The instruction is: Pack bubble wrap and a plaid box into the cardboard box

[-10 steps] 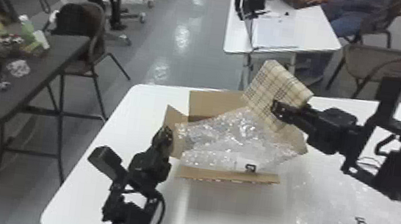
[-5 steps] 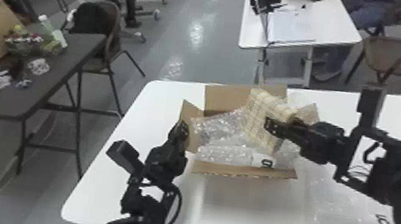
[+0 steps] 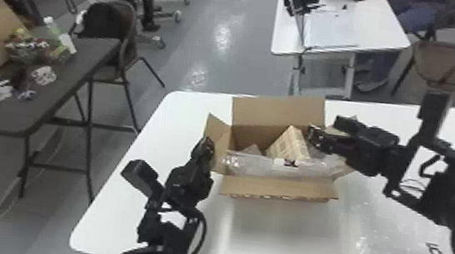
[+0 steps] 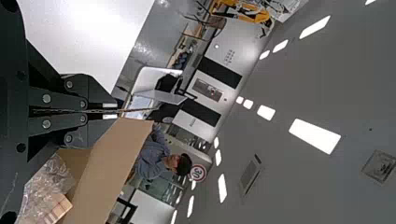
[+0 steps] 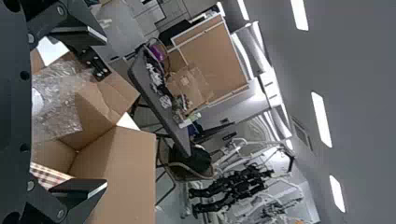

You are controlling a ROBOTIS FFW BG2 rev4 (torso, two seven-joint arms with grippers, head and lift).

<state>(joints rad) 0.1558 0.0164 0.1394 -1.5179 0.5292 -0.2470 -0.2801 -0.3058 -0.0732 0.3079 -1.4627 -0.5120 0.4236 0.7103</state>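
Plaid box (image 3: 289,144) tilts inside the cardboard box (image 3: 279,189), my right pincer (image 3: 325,129) spread at its two o'clock, seemingly clear; lifting away could snag the bubble wrap (image 3: 249,164). My left pincer (image 3: 208,144), clamped on the nine o'clock flap (image 3: 220,130), could skew everything by tugging.

The beige plaid box (image 3: 289,144) sits tilted beside clear bubble wrap (image 3: 242,164) in the open cardboard box (image 3: 279,112).
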